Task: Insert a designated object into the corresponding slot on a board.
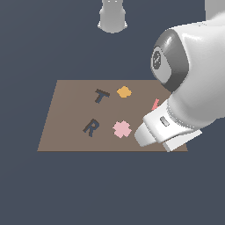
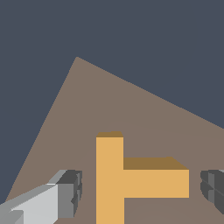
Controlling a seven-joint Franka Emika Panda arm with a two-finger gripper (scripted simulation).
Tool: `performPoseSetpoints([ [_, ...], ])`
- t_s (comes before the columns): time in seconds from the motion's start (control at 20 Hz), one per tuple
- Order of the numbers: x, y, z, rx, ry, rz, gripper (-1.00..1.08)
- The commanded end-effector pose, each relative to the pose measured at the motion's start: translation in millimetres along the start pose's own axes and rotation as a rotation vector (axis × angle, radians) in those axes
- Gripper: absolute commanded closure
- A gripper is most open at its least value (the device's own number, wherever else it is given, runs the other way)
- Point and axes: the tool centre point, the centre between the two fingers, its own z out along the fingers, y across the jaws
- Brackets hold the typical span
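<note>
T-block [image 2: 124, 179] lay flat on the board [image 2: 87, 113] between the gripper's [image 2: 140, 190] spread fingers [image 2: 70, 192], not touched. Looked rigid, thick, light, flat-sided; the stem seemed the best grab. Slot [image 1: 101, 96] sat near the board's far edge.

Orange T block [image 2: 131, 181] lies between spread jaws, gap each side; brown board [image 2: 87, 113] beyond it bare.

Simulated test scene, probably no real room: flat shadeless slate-blue ground [image 1: 26, 189], plain brown board [image 1: 66, 132], blocky rendered shapes.
</note>
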Motion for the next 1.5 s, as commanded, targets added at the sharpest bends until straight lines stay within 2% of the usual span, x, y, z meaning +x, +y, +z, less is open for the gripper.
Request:
performPoseSetpoints([
  [0.0,-0.3,-0.1,8.7,0.0,-0.001,-0.001,-0.92],
  [0.2,-0.1,-0.2,15.1,0.0,-0.001,-0.002,-0.92],
  [0.25,-0.1,-0.2,15.1,0.0,-0.001,-0.002,1.08],
  [1.0,-1.8,0.2,14.2,-0.001,-0.001,-0.006,1.08],
  [1.45,-20.4,2.8,13.4,-0.001,-0.001,-0.054,1.08],
])
